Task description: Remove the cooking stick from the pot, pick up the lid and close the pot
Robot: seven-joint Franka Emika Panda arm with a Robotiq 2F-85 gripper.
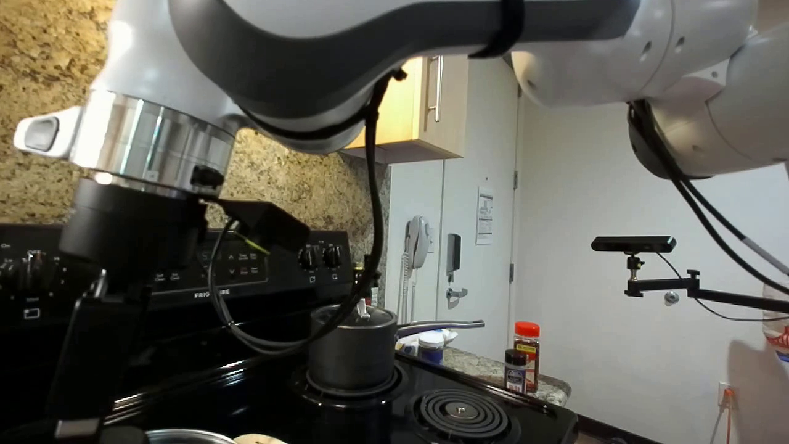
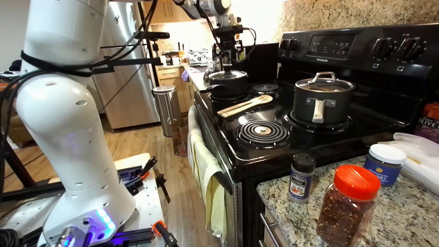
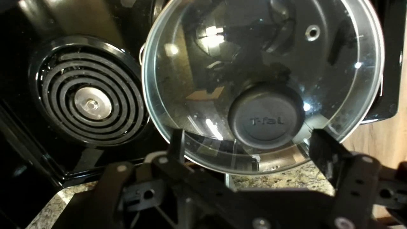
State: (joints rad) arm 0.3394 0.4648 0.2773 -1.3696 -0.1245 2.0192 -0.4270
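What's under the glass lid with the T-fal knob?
In an exterior view, the lid rests on the black pot. In the wrist view, darkness and reflections leave any contents unclear, and the knob hides what is beneath it.

Robot arm (image 1: 296, 61) arched above black stove (image 1: 234, 394), hand (image 1: 80, 422) pointing down, lidded saucepan (image 1: 351, 357) on burner (image 1: 351, 394), wall phone (image 1: 420, 242) beyond

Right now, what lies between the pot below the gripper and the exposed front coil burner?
Pale wooden cooking utensils lie on the black stovetop between that pot and the coil burner; this shows in an exterior view.
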